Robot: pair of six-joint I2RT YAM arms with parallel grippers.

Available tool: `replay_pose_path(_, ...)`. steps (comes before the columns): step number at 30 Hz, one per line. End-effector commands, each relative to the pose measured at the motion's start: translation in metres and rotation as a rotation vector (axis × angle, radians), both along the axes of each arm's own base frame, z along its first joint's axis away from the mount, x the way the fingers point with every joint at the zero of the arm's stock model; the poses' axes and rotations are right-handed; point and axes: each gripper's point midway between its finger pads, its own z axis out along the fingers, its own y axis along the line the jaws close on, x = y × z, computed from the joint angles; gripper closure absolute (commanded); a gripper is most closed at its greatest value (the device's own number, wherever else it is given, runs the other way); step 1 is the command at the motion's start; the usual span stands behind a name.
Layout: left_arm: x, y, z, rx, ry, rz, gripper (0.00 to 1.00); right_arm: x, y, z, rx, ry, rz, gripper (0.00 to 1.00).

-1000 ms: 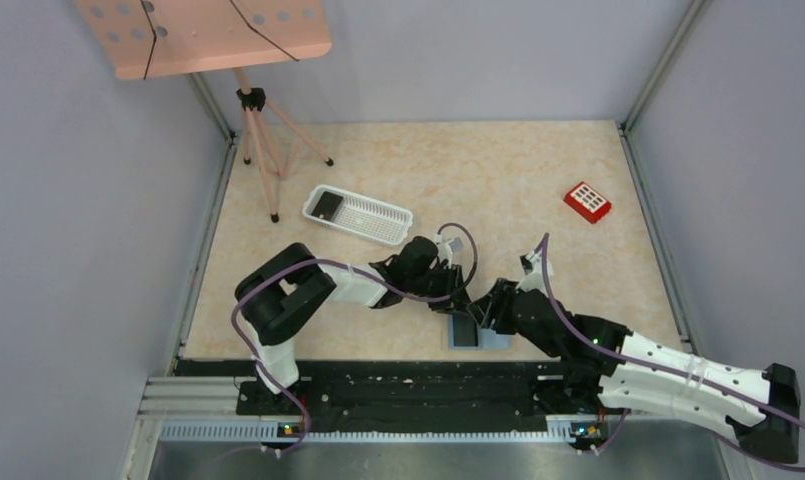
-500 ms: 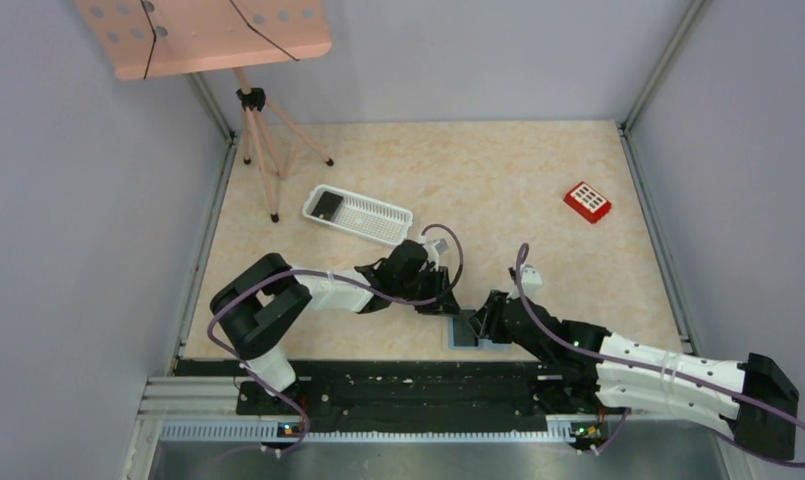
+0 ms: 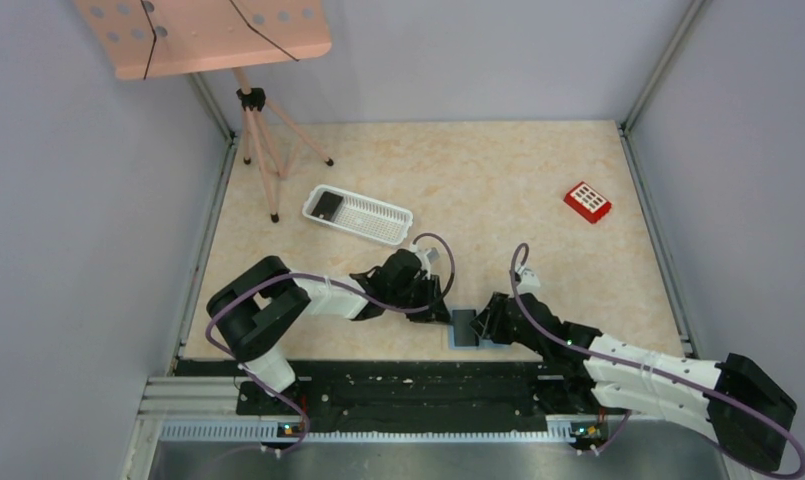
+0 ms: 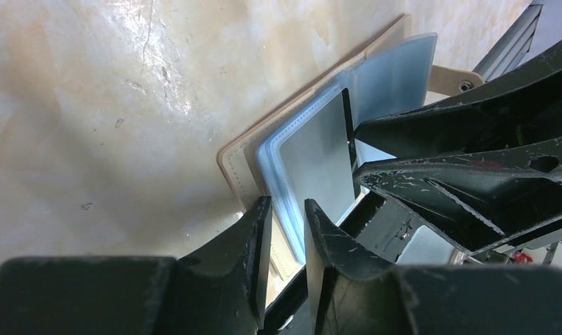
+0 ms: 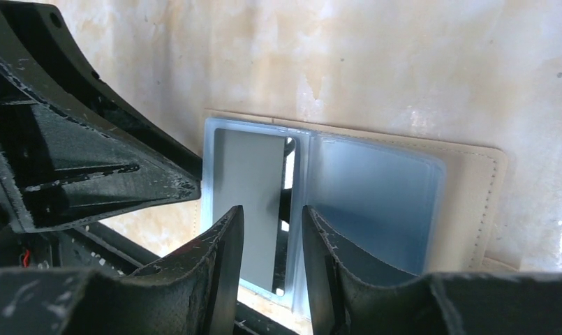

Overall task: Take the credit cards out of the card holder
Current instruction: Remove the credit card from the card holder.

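The card holder [image 3: 466,328] lies open near the table's front edge. In the wrist views it is a cream cover [image 4: 239,164] with blue-clear sleeves [image 5: 375,202]. A grey card [image 5: 246,188] sits in its left sleeve and also shows in the left wrist view [image 4: 313,153]. My left gripper [image 3: 446,314] is at the holder's left edge, its jaws nearly together with the cover and sleeve edge between them [image 4: 287,216]. My right gripper [image 3: 486,322] hovers low over the holder. Its fingers stand a little apart [image 5: 272,223] over the card's right edge and the fold.
A white slotted basket [image 3: 359,215] with a dark card in its left end stands behind the left arm. A red box with white squares [image 3: 587,201] lies at the right. A tripod stand [image 3: 263,150] is at the back left. The black base rail [image 3: 378,368] runs just in front of the holder.
Both arms have stretched lower and closer to the holder. The left gripper has moved down to the holder's left edge. The right gripper has settled over its right side.
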Motion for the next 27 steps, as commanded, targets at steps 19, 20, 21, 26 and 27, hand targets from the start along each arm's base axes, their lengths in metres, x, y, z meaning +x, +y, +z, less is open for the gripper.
replay_pose_path(19, -0.002, 0.0, -0.002, -0.036, -0.009, 0.001, 0.84, -0.004, 0.005, -0.015, 0.039, 0.05, 0.042, 0.67)
replay_pose_path(20, -0.002, 0.001, -0.002, -0.036, -0.008, 0.0, 0.86, -0.005, 0.005, -0.016, 0.044, 0.052, 0.046, 0.67)
replay_pose_path(21, -0.002, 0.0, -0.002, -0.037, -0.008, -0.001, 0.87, -0.005, 0.007, -0.015, 0.053, 0.051, 0.052, 0.67)
replay_pose_path(26, -0.003, 0.001, -0.001, -0.038, -0.007, -0.005, 0.97, -0.005, 0.016, -0.002, 0.159, 0.02, 0.084, 0.71)
replay_pose_path(27, -0.003, 0.002, -0.001, -0.033, -0.012, -0.004, 0.99, -0.006, 0.019, 0.001, 0.189, 0.013, 0.097, 0.71)
